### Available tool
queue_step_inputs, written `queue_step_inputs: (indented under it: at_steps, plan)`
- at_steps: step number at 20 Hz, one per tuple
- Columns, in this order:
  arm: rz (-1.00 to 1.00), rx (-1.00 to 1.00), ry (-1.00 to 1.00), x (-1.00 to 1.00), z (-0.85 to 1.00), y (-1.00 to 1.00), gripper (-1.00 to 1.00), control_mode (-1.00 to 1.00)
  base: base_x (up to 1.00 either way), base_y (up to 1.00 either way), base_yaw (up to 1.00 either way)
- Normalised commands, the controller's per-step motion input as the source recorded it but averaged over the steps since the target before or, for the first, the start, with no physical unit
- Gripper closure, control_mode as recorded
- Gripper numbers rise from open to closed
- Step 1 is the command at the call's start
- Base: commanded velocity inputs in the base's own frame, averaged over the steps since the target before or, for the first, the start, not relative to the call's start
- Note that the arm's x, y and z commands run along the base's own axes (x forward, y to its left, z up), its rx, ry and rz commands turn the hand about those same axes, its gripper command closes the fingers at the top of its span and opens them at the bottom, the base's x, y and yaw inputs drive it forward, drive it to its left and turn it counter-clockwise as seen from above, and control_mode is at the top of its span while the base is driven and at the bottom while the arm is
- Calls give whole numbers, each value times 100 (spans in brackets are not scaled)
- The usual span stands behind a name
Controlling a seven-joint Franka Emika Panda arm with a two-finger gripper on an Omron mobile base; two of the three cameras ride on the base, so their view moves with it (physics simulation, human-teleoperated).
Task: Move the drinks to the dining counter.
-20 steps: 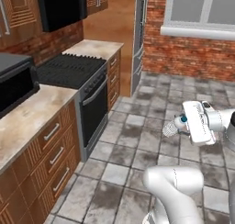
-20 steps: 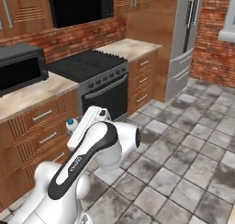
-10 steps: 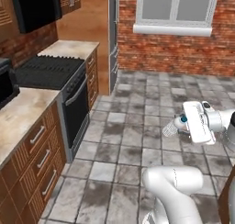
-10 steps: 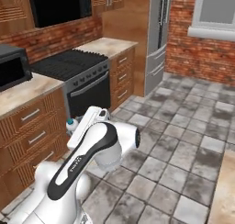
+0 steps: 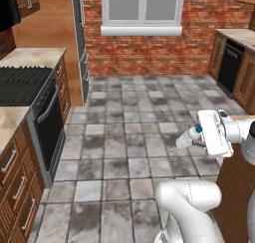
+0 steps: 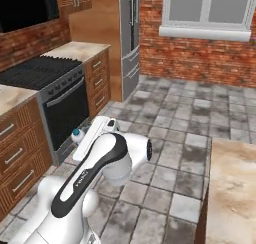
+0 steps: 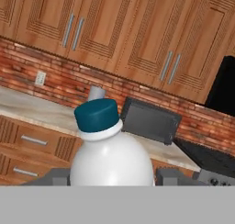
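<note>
A small white water bottle (image 7: 112, 156) with a teal cap (image 7: 97, 115), one of the drinks, sits between my fingers (image 7: 170, 176) in the hand view. My gripper (image 7: 112, 178) is shut on it. In the left base view the bottle (image 5: 187, 137) sticks out to the left of the white hand, where the gripper (image 5: 193, 134) holds it above the tiled floor. In the right base view the bottle (image 6: 77, 136) peeks out left of the arm. The dining counter (image 6: 234, 185), a beige marbled top, lies at the lower right; its edge (image 5: 245, 118) also shows just right of the hand.
A black stove (image 5: 20, 80) and wooden drawers line the left wall, with a steel fridge (image 6: 131, 33) beyond. Grey floor tiles (image 5: 134, 117) run to a brick wall with a window (image 5: 143, 8). A dishwasher (image 5: 229, 65) stands far right. Behind the bottle are a microwave (image 7: 149, 120) and a grey roll (image 7: 96, 93).
The whole picture has swung: the base has turned, so the stove slid left and the window wall and dining counter came into view. The bottle stays in the gripper.
</note>
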Motion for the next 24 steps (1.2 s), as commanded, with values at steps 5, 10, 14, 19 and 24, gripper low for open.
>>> queue_step_inputs:
  at_steps: [5, 10, 14, 19, 24]
  plan:
    - [0, 0, 0, 0, 0, 0, 100, 100, -31, 0, -41]
    - [0, 0, 0, 0, 0, 0, 100, 100, -27, 0, -43]
    - [0, 0, 0, 0, 0, 0, 100, 100, -20, 0, -43]
    - [0, 0, 0, 0, 0, 0, 100, 100, -20, 0, -43]
    - [0, 0, 0, 0, 0, 0, 100, 100, -11, 0, -45]
